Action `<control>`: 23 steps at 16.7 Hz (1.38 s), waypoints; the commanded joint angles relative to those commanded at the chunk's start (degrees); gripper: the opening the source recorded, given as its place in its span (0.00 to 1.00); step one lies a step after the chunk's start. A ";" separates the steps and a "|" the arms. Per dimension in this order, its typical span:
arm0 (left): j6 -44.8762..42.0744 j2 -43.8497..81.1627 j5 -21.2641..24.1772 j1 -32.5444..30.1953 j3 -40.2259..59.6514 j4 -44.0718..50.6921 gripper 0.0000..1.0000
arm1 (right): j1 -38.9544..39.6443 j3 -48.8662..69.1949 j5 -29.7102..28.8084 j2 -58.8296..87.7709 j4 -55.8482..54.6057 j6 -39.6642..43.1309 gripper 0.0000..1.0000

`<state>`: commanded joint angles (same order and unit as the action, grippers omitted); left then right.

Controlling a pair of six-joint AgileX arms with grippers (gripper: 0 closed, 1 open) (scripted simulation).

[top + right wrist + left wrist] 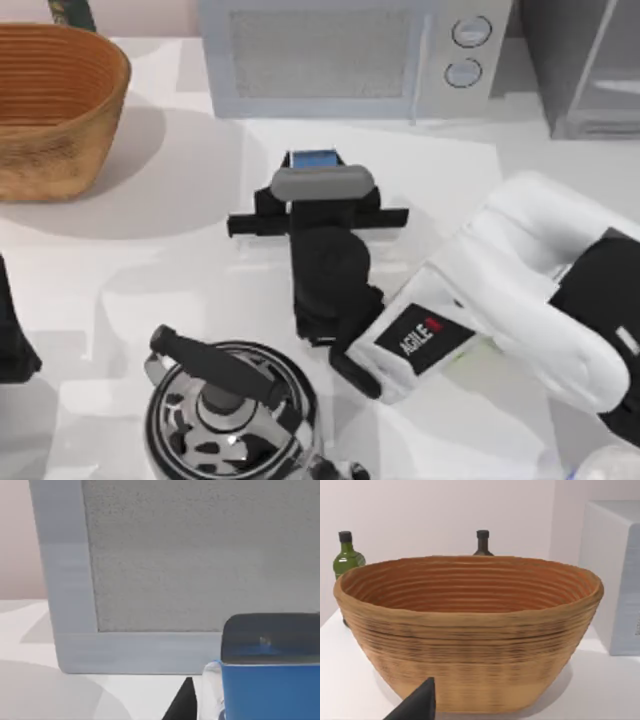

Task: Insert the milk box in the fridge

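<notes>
Far left edge of the counter: a dark bit of the left arm sits parked; its left end effector shows as 1 dark fingertip in the left wrist view, can't tell if spread or pressed together. It faces the woven basket, which sits at the back left corner. Behind the basket, against the wall, 2 bottles: a green bottle and a darker bottle, mostly hidden by the rim.

Front, left of centre: a shiny kettle w/ black handle, near the right arm's wrist but apart from it.

Back centre: light grey microwave w/ 2 round knobs on its right side.

Centre: the right end effector points toward the microwave, w/ the milk box right at its tip. From above, just the blue top of the milk box peeks past the grey camera block. In the right wrist view the blue carton top sits close up, w/ 1 dark finger just beside it; whether the fingers are pinching it or spread around it, can't tell. Milk box is in front of the microwave, a short gap between them.

White right arm runs off to the front right.

Back right corner: the fridge, dark grey w/ pale front, well apart from the milk box.
</notes>
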<state>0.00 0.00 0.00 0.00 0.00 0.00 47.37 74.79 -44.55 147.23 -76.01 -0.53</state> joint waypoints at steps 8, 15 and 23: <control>0.00 0.00 0.00 0.00 0.00 0.00 1.00 | 0.96 0.71 1.50 -14.60 11.26 -0.01 0.00; 0.00 0.00 0.00 0.00 0.00 0.00 1.00 | -2.27 -4.51 -2.32 -22.68 22.36 -0.61 0.00; 0.00 0.00 0.00 0.00 0.00 0.00 1.00 | -3.24 -6.79 -0.28 -25.09 22.99 -0.84 0.00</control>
<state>0.00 0.00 0.00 0.00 0.00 0.00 44.13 68.00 -44.84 122.14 -53.02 -1.36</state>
